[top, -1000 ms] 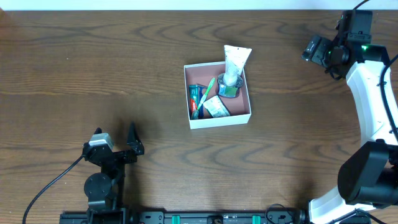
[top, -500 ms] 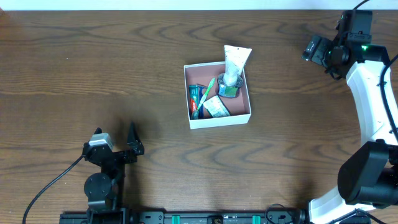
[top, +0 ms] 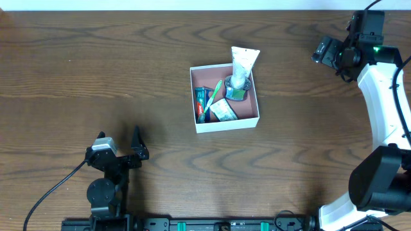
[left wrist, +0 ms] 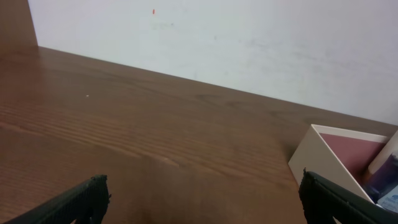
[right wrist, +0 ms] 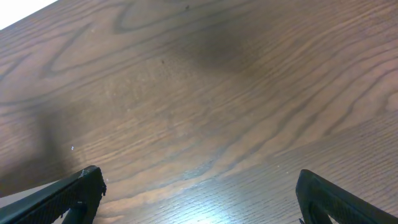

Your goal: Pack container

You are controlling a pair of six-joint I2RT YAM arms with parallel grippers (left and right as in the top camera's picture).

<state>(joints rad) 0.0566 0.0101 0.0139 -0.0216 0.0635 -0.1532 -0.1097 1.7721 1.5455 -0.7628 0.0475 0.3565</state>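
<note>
container (top: 227, 122) mid-counter (top: 96, 64), toiletries (top: 221, 106) inside | left tool (top: 119, 146) spread, empty, well apart, container ahead-right of it | right tool (top: 326, 51) spread, empty, well apart off container's right

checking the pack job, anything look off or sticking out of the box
Yes: the white tube is not fully inside the container. Its crimped end pokes out over the far rim. The other toiletries lie inside; nothing looks spilled.

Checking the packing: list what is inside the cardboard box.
The cardboard box holds a white tube overhanging its far rim, a green toothbrush and packets; anything beneath is hidden.
</note>
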